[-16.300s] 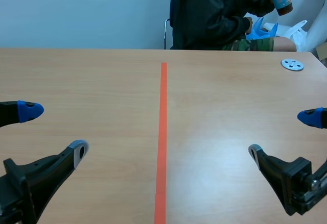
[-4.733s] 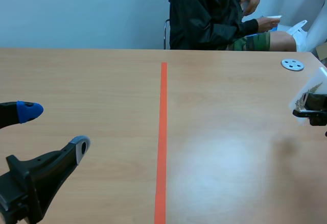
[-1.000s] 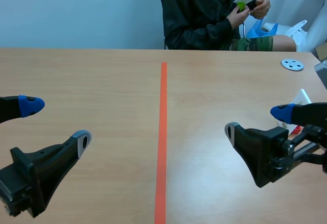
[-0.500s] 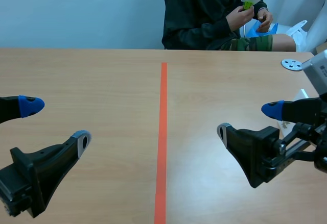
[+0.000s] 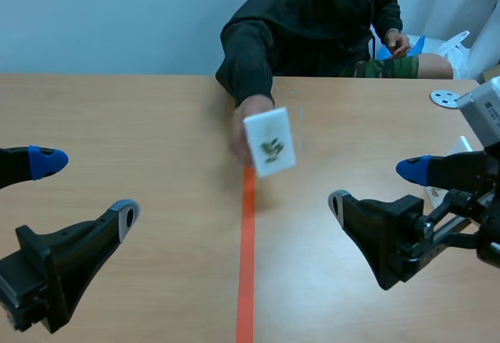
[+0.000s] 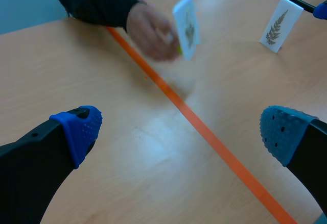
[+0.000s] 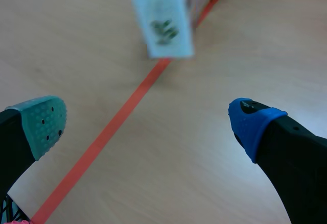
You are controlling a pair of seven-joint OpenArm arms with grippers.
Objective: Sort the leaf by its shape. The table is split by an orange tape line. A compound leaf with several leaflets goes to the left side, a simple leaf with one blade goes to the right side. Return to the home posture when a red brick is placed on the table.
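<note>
A person's hand (image 5: 237,135) held a white leaf card (image 5: 270,141) over the orange tape line (image 5: 246,265), seemingly not yet set down; the left gripper (image 5: 86,189) and right gripper (image 5: 375,185) hung with fingers apart; the next move called for reading the blurred leaf's shape once placed; a fern card (image 6: 278,25) stood on the right side; no writing was legible.

centre: a person's hand (image 5: 241,132) is holding a leaf card (image 5: 270,141) over the tape line (image 5: 248,241), ahead of both grippers | right side: a second leaf card (image 6: 278,25) is standing just behind the right gripper (image 5: 375,187), with a disc (image 5: 447,98) lying farther back | left side: the left gripper (image 5: 84,191) is hanging near the robot
</note>
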